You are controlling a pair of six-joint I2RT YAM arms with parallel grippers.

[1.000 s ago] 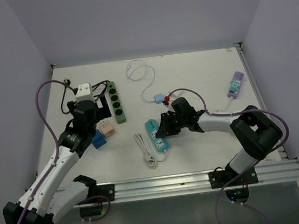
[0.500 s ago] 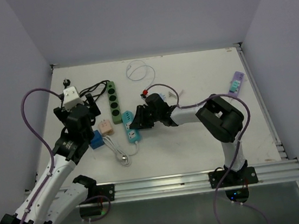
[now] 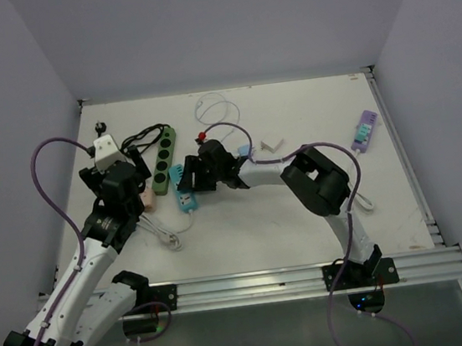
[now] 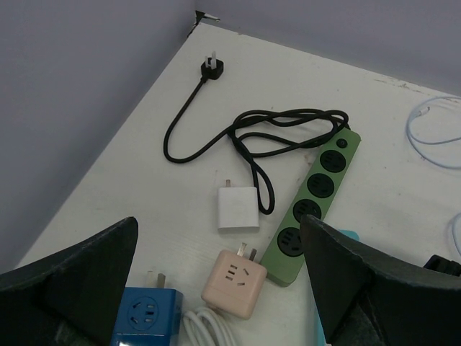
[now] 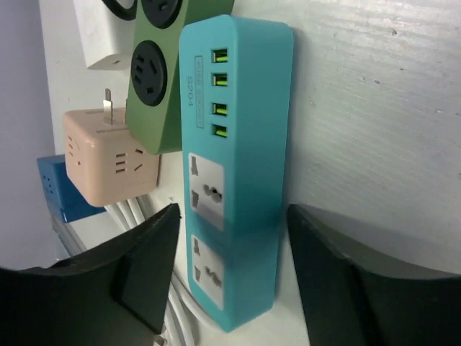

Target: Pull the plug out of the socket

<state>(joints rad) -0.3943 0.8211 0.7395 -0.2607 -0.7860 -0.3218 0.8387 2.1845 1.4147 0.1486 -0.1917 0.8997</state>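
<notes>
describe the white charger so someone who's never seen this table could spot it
On the table's far left part lies a long green power strip, set at a slant. Just left of its near half sits a flat white charger, prongs pointing away from the arms. Unlike the pink cube and blue cube nearer the arms, it is plain white with no sockets on its face.

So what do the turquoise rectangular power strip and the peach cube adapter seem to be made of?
The turquoise rectangular power strip looks like moulded hard plastic, smooth, semi-matte: even colour, rounded edges. The peach cube adapter also looks plastic, matte; its prongs look metallic.
</notes>
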